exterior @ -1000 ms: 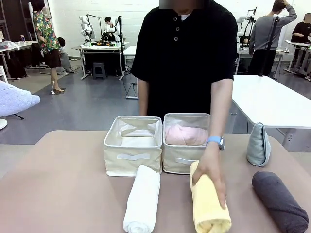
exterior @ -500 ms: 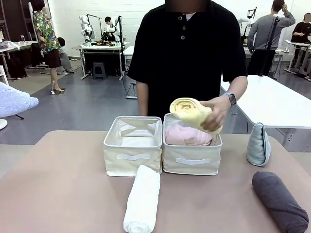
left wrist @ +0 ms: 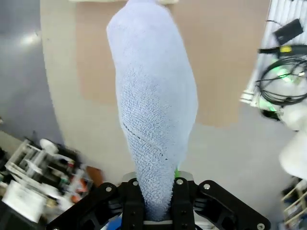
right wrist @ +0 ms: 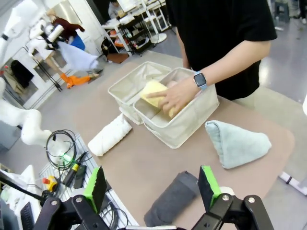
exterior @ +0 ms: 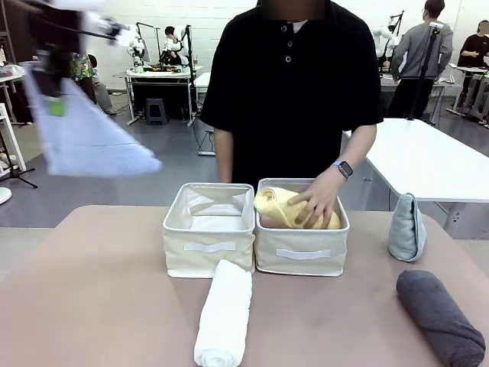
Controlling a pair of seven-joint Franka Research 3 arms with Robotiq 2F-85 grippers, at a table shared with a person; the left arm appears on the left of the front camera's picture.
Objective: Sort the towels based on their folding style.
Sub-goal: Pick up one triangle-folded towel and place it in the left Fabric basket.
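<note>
My left gripper (exterior: pixel 55 99) is high at the upper left, shut on a light blue folded towel (exterior: pixel 88 141) that hangs from it, blurred. In the left wrist view the light blue towel (left wrist: pixel 153 105) runs up from my shut left gripper (left wrist: pixel 156 191). A person's hand presses a yellow rolled towel (exterior: pixel 286 210) into the right cream bin (exterior: pixel 302 256). A white rolled towel (exterior: pixel 224 313), a dark grey rolled towel (exterior: pixel 439 317) and a pale teal wedge towel (exterior: pixel 406 228) lie on the table. My right gripper (right wrist: pixel 151 184) hangs open above the dark grey towel (right wrist: pixel 172 199).
The left cream bin (exterior: pixel 208 256) stands beside the right one at the table's middle. The person stands at the far edge, one arm reaching into the right bin (right wrist: pixel 187 124). Cables and gear (right wrist: pixel 62 153) lie off the table's side.
The person has carried the yellow towel from the table up and down into the right bin. My left arm has swung the light blue towel inward at the upper left.
</note>
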